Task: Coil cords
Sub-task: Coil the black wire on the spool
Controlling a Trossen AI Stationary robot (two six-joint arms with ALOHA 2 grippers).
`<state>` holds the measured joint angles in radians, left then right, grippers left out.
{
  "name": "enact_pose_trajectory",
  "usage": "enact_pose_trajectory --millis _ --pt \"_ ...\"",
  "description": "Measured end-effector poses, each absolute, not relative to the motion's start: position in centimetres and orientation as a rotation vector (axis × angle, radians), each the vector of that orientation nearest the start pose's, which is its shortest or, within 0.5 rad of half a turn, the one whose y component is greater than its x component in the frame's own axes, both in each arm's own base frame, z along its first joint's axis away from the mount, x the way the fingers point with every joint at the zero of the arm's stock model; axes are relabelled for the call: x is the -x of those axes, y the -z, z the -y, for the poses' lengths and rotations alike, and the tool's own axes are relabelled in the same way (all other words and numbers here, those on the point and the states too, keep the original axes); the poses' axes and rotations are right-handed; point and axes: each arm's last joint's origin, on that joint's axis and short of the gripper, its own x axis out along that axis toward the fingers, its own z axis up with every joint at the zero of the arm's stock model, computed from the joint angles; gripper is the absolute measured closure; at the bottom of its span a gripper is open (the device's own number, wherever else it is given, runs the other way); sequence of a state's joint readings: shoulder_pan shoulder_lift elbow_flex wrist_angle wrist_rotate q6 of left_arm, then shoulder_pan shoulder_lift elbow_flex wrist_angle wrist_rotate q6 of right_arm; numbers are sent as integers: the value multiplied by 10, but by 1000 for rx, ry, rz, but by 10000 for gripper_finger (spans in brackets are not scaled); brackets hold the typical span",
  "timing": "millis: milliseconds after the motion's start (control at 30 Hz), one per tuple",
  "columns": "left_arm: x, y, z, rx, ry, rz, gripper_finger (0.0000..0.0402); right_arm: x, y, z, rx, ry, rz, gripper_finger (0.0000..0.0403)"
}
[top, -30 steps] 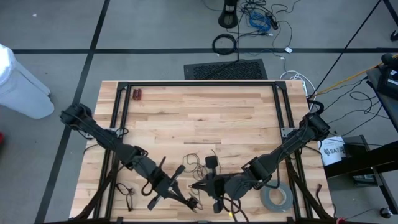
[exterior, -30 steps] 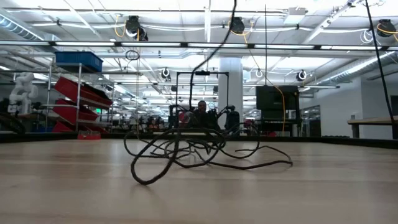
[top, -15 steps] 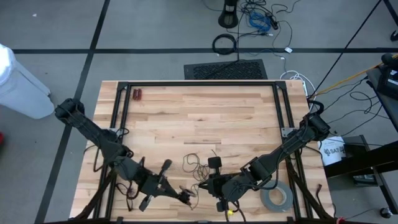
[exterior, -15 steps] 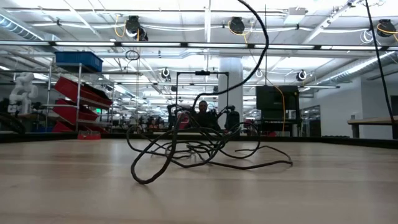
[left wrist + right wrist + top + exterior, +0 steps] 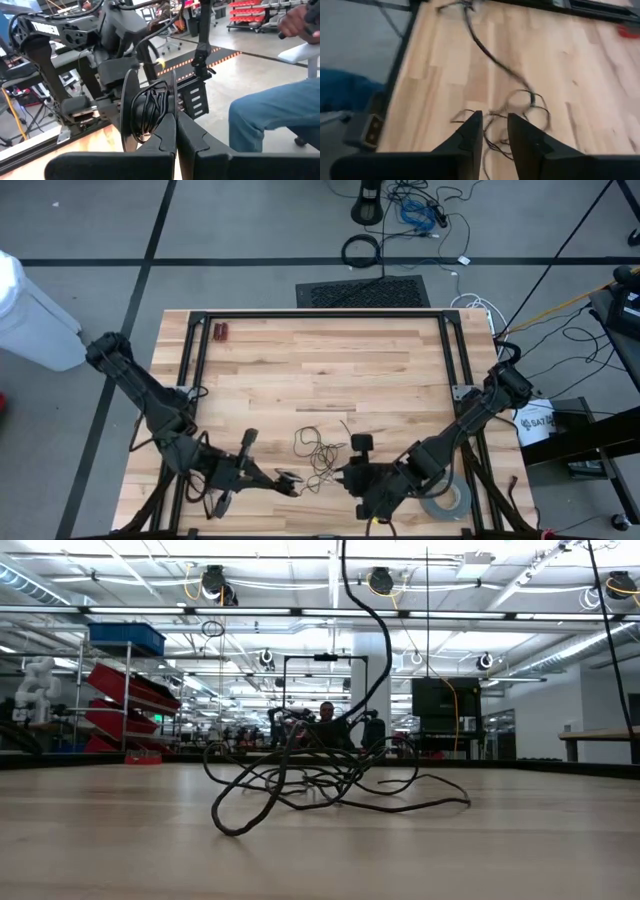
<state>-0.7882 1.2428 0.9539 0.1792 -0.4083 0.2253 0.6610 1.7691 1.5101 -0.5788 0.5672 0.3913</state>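
Note:
The thin black cord lies partly as a loose tangle [image 5: 318, 445] [image 5: 310, 780] [image 5: 520, 107] on the wooden table near its front edge. Its other part is wound on a small black spool [image 5: 150, 107] in my left gripper [image 5: 288, 479], which is shut on it just left of the tangle. One slack strand [image 5: 378, 650] [image 5: 485, 50] rises from the tangle toward that gripper. My right gripper [image 5: 343, 476] [image 5: 495, 122] hovers open just right of the tangle, its fingers above the nearest strands and nothing between them. My left gripper pinches the thin rim of the spool between its two fingers, with several turns of cord wound between the spool's discs. The fingers lie nearly level, coming from the table's left. The spool stands on edge beside the fingers, lifted clear of the table, with a slack strand trailing down to the tangle.
A grey tape roll [image 5: 443, 500] lies at the near right corner beside my right arm. Two small red items [image 5: 220, 332] sit at the far left. A black frame [image 5: 320, 313] borders the table. A seated person's leg in jeans [image 5: 275, 115] is beyond the near edge.
My left gripper has drawn back toward the table's left edge and risen a little, turning as it went, with the spool still held. My right gripper has moved away from it toward the right and tipped downward. The strand rising from the tangle has swung and hangs slack.

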Motion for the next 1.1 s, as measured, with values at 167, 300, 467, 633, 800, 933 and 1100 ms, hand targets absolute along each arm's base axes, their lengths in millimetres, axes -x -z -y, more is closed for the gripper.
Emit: enact_pose_trajectory --millis 167,300,467,633,800,933,1100 --pt "-202 -331 193 -289 404 -50 402 -309 -296 -242 48 25 -587 323" --pt "-200 -331 195 -298 412 -48 402 -302 -303 -259 36 -50 -515 323" --pt "-199 -331 197 -290 420 -49 402 -301 -309 -269 19 -91 -438 323" --pt "-199 -331 197 -305 420 -44 402 -314 -310 -270 87 -110 -352 317" --pt "-199 -331 197 -311 421 -40 402 -331 -300 -260 162 -79 -363 277" --pt "-199 -331 197 -360 422 -31 402 -336 -298 -254 260 -38 -358 244" --pt "-199 -331 197 -389 421 -25 402 -341 -300 -246 336 -29 -354 235"
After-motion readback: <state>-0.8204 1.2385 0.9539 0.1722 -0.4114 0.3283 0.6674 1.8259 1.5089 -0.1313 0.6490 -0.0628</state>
